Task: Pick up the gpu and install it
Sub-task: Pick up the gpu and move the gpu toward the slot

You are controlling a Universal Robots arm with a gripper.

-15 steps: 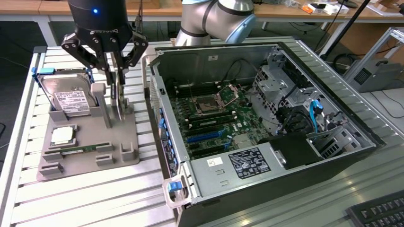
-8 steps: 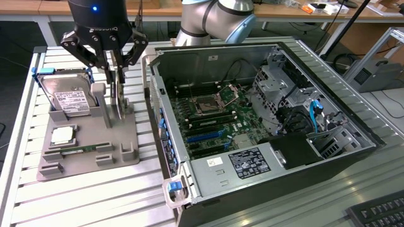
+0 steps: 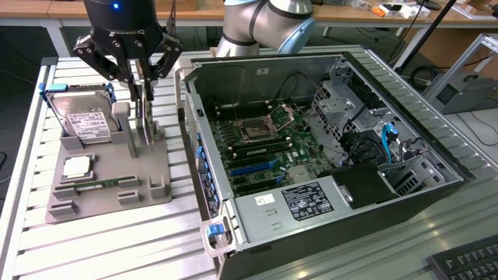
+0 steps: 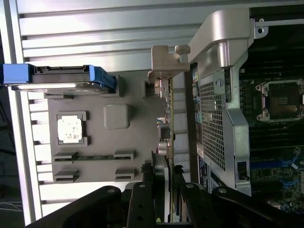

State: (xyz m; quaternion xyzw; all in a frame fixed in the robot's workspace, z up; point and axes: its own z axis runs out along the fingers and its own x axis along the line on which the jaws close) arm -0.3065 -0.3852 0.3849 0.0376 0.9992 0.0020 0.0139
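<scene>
Gripper stands over the grey fixture tray, on the exterior view's left of the open PC case.

Jaws fairly narrow, one finger on each face of the gpu, clamped on its upper edge.

The gpu stands upright on edge at the tray's right side, the side nearest the case. Its silver bracket end shows in the wrist view, and its lower edge sits down at the tray. Cannot tell whether it has cleared its slot.

On the same tray, to the exterior view's left of the card:
- hard drive with blue rails, propped at the far end
- CPU lying flat in its pocket, nearer
- RAM stick lying in its holders, nearer still

Case lies on its side on the slatted aluminium table with the side panel off. Motherboard is exposed, and its CPU socket is in plain sight.
</scene>
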